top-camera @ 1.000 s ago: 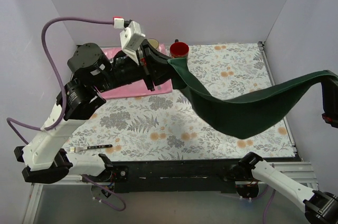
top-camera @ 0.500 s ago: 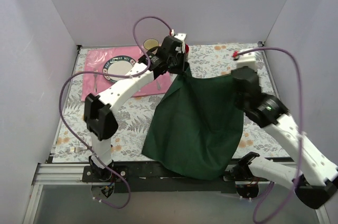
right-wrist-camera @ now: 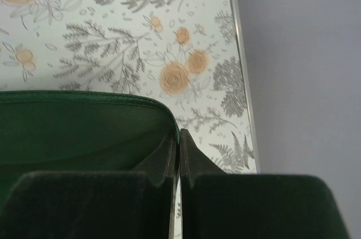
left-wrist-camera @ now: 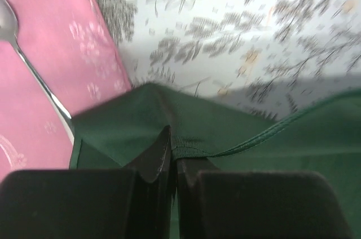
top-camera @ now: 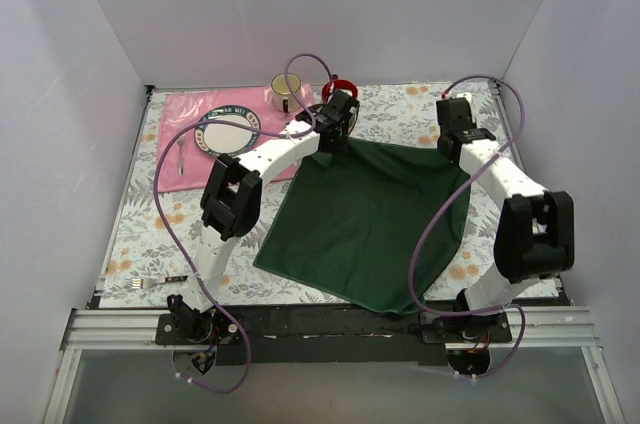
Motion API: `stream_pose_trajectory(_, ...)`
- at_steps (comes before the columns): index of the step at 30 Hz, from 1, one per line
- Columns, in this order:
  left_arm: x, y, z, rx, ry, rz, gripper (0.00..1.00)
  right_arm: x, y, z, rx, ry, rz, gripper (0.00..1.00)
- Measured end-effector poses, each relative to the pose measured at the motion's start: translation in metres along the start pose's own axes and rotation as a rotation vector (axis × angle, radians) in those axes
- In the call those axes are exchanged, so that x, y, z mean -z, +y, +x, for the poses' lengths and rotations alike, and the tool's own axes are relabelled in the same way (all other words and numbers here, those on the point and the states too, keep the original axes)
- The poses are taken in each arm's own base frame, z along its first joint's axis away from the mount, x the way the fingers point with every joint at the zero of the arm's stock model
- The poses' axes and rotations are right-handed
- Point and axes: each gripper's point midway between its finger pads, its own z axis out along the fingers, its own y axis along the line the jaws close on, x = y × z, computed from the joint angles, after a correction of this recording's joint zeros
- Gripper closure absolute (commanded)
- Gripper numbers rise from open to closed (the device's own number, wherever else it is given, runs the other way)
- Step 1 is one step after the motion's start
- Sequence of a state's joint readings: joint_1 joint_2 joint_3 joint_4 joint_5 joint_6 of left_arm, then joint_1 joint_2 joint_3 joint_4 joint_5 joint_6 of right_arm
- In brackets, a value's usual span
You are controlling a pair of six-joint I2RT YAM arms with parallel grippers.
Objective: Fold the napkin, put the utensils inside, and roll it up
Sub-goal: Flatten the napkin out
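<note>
Top external view, starting at the lower left of the frame: a black-handled fork [top-camera: 160, 282] lies on the floral tablecloth [top-camera: 150, 224], well apart from everything else. In the upper left, a pink placemat [top-camera: 180, 112] carries a round plate [top-camera: 228, 132] and an all-silver fork [top-camera: 181, 157]. A cream mug [top-camera: 282, 92] and a red cup [top-camera: 341, 90] stand just beyond them.

The left gripper [top-camera: 333, 140] is down at the far left corner of the napkin [top-camera: 365, 209]. The dark green cloth lies spread nearly flat across the middle of the frame, and its near edge reaches the table's front rail. In the left wrist view the fingers [left-wrist-camera: 155, 157] are pressed together, pinching the hemmed corner beside the placemat's edge.

At the upper right, the right gripper [top-camera: 450, 149] holds the napkin's far right corner. In its wrist view, its fingers [right-wrist-camera: 192, 151] are clamped on the curled hem.
</note>
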State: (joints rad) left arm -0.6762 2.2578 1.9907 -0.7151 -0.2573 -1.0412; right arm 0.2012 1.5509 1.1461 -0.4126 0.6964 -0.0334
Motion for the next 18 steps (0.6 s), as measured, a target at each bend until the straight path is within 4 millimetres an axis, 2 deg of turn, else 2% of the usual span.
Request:
stream_pose_trajectory(5,0.006,-0.005,-0.041,0.015,-0.13,-0.005,1.0,-0.054,0.013,-0.041,0.009,0.008,-0.045,0.99)
stream_pose_trajectory(6,0.007,-0.006,-0.049,0.012,-0.153,-0.007,0.96,-0.062,0.016,-0.047,0.015,0.009,-0.05,0.99)
stream_pose_trajectory(7,0.008,-0.006,-0.057,0.007,-0.175,-0.012,0.87,-0.071,0.018,-0.056,0.017,0.003,-0.052,0.99)
stream_pose_trajectory(8,0.008,-0.007,-0.065,0.004,-0.199,-0.016,0.63,-0.079,0.021,-0.062,0.023,-0.001,-0.057,0.88)
stream_pose_trajectory(9,0.007,-0.007,-0.071,-0.001,-0.22,-0.023,0.56,-0.086,0.024,-0.067,0.028,-0.002,-0.063,0.76)
stream_pose_trajectory(10,0.006,-0.007,-0.076,-0.011,-0.233,-0.029,0.5,-0.091,0.026,-0.071,0.03,0.0,-0.068,0.52)
stream_pose_trajectory(11,0.004,-0.006,-0.079,-0.015,-0.241,-0.038,0.45,-0.096,0.029,-0.075,0.036,0.007,-0.076,0.37)
stream_pose_trajectory(12,0.003,-0.005,-0.082,-0.019,-0.25,-0.049,0.3,-0.101,0.032,-0.078,0.031,0.021,-0.087,0.23)
stream_pose_trajectory(13,0.002,-0.003,-0.084,-0.025,-0.253,-0.065,0.21,-0.103,0.035,-0.083,0.024,0.035,-0.093,0.11)
stream_pose_trajectory(15,0.003,0.003,-0.088,-0.038,-0.263,-0.101,0.15,-0.106,0.039,-0.092,-0.012,0.053,-0.107,0.09)
stream_pose_trajectory(18,0.011,0.011,-0.093,-0.059,-0.284,-0.167,0.12,-0.092,0.04,-0.084,-0.06,0.127,-0.135,0.09)
